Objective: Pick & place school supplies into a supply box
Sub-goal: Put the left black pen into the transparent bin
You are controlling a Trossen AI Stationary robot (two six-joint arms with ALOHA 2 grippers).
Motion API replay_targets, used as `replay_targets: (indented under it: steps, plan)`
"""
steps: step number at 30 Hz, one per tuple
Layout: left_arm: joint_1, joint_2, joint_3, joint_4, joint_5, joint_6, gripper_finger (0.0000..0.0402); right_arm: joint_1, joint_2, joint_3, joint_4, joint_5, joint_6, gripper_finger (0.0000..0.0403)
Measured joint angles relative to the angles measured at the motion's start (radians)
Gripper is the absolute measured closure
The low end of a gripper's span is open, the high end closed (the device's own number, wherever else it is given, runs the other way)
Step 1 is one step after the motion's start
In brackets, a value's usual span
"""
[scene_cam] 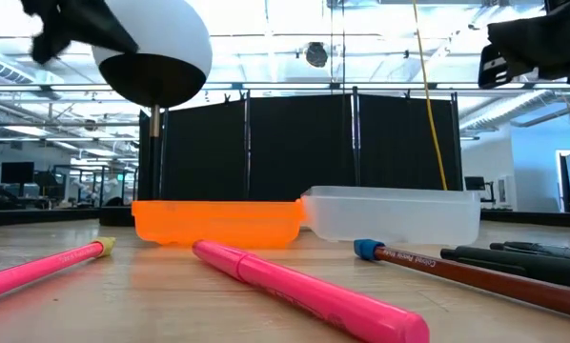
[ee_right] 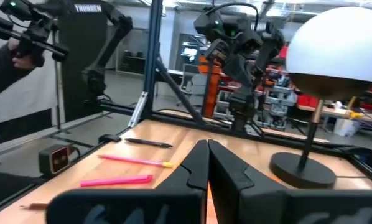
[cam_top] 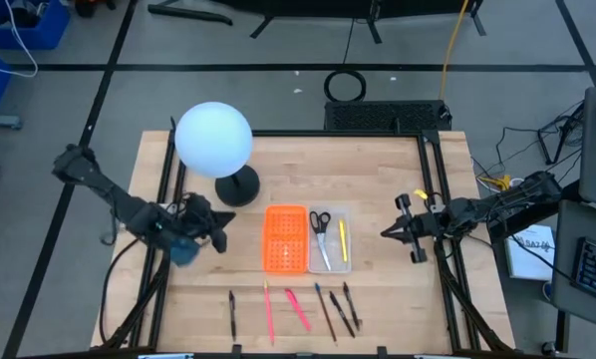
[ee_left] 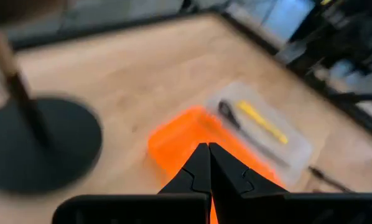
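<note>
Two items are already placed in the supply box (cam_top: 333, 261): scissors (cam_top: 320, 221), yellow pencil (cam_top: 343, 240). Six are left on the worktop (cam_top: 398, 179). Left tool (cam_top: 221, 231) and right tool (cam_top: 390, 231) are clenched, empty.

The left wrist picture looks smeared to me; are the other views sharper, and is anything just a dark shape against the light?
Left wrist view: lamp base and orange panel are blurred. High view: evenly lit and sharp; pink pen reads clearly. Low view: white globe lamp shows dark underneath against bright ceiling lights.
</note>
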Motion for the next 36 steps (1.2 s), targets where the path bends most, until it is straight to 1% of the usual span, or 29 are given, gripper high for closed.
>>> replay_targets:
  steps: [1,3,5,7,8,10,11,13,16,19,23,26,28,31,36]
  plan:
    - [-0.015,0.057,0.064,-0.110,0.036,-0.098,0.0400,0.000,0.000,0.000,0.000,-0.014,0.000,0.0403]
    - [-0.038,0.175,0.173,-0.303,0.147,-0.283,0.0400,0.000,0.001,0.000,-0.002,-0.045,-0.001,0.0403]
    - [-0.062,0.292,0.272,-0.460,0.256,-0.461,0.0400,0.000,0.001,0.000,0.001,-0.082,-0.002,0.0403]
    - [-0.086,0.401,0.350,-0.578,0.378,-0.617,0.0400,0.000,0.001,0.000,0.007,-0.105,-0.003,0.0403]
    - [-0.095,0.451,0.380,-0.617,0.452,-0.678,0.0400,0.000,0.001,0.000,0.007,-0.116,-0.007,0.0403]
    - [-0.115,0.542,0.434,-0.643,0.596,-0.744,0.0400,0.000,0.002,0.000,0.007,-0.117,-0.008,0.0403]
    - [-0.127,0.579,0.457,-0.637,0.648,-0.761,0.0400,0.000,0.001,0.000,0.009,-0.117,-0.008,0.0403]
    - [-0.154,0.647,0.503,-0.608,0.712,-0.775,0.0398,0.000,0.001,0.000,0.012,-0.118,-0.004,0.0403]
    - [-0.185,0.726,0.566,-0.579,0.761,-0.780,0.0396,0.000,0.002,0.000,0.018,-0.118,0.025,0.0403]
    - [-0.213,0.776,0.616,-0.537,0.762,-0.844,0.0395,0.000,0.001,0.000,0.031,-0.118,0.050,0.0403]
    - [-0.243,0.822,0.626,-0.416,0.769,-0.946,0.0391,0.000,0.002,0.000,0.029,-0.118,0.061,0.0403]
    - [-0.257,0.852,0.627,-0.340,0.794,-0.972,0.0376,0.000,0.002,-0.001,0.029,-0.118,0.062,0.0403]
    - [-0.260,0.870,0.627,-0.310,0.823,-0.966,0.0360,0.000,0.002,-0.001,0.029,-0.118,0.062,0.0403]
    - [-0.263,0.894,0.627,-0.264,0.872,-0.959,0.0324,0.000,0.002,-0.001,0.029,-0.118,0.053,0.0403]
    - [-0.263,0.924,0.627,-0.236,0.880,-0.935,0.0244,0.000,0.002,-0.001,0.029,-0.117,0.016,0.0403]
